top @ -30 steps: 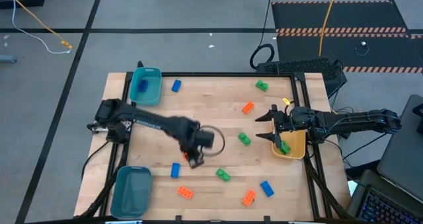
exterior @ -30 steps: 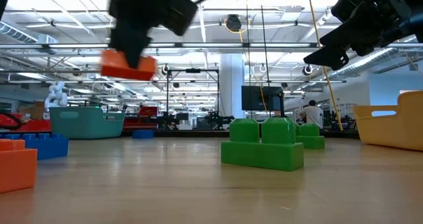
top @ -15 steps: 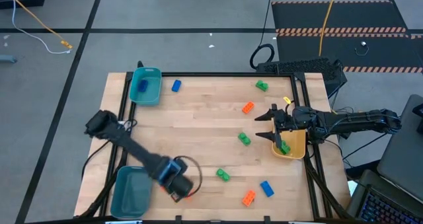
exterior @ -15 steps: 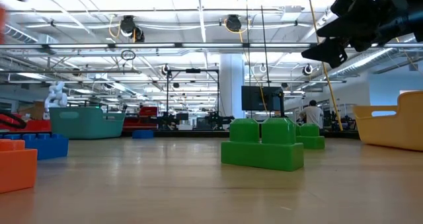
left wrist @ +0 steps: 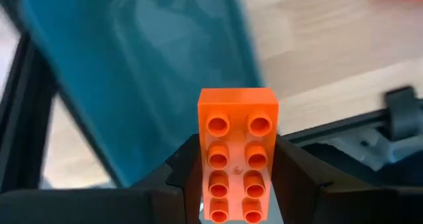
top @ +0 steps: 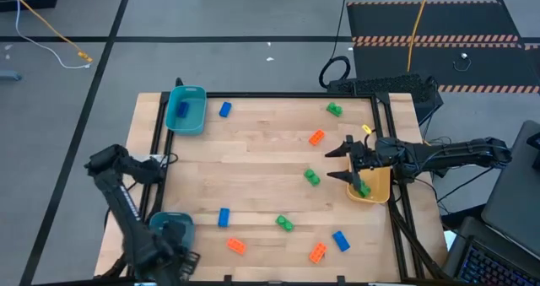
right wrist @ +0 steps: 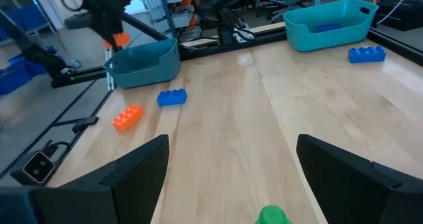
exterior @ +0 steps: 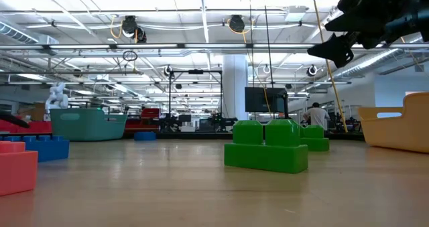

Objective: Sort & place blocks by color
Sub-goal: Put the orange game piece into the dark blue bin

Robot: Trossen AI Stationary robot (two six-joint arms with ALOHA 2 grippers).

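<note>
My left gripper point(left wrist: 238, 178) is shut on an orange studded brick point(left wrist: 238, 128) above the near teal bin point(top: 167, 234) at the table's near left corner; it also shows far off in the right wrist view point(right wrist: 114, 32). My right gripper point(top: 333, 162) is open and empty, raised beside the yellow-orange bin point(top: 375, 185), which holds a green brick point(top: 364, 187). Loose blue, orange and green bricks lie flat on the table, among them a green one point(top: 311, 177) and an orange one point(top: 316, 137) close to my right gripper. My left gripper pinches the orange brick by its two long sides point(left wrist: 201, 164) between its two fingers, at the end nearer the wrist. The brick is lifted clear over the near teal bin point(left wrist: 152, 72), its studs turned toward the wrist camera.
The far teal bin point(top: 186, 110) at the far left holds a blue brick point(top: 181, 110). More bricks lie along the near side: blue point(top: 224, 218), green point(top: 284, 223), orange point(top: 236, 245), orange point(top: 317, 252), blue point(top: 340, 240). A black frame point(top: 270, 94) edges the table.
My left gripper has carried the orange brick from the table's middle toward the near left corner, clear of the table, and now hangs over the near teal bin.
</note>
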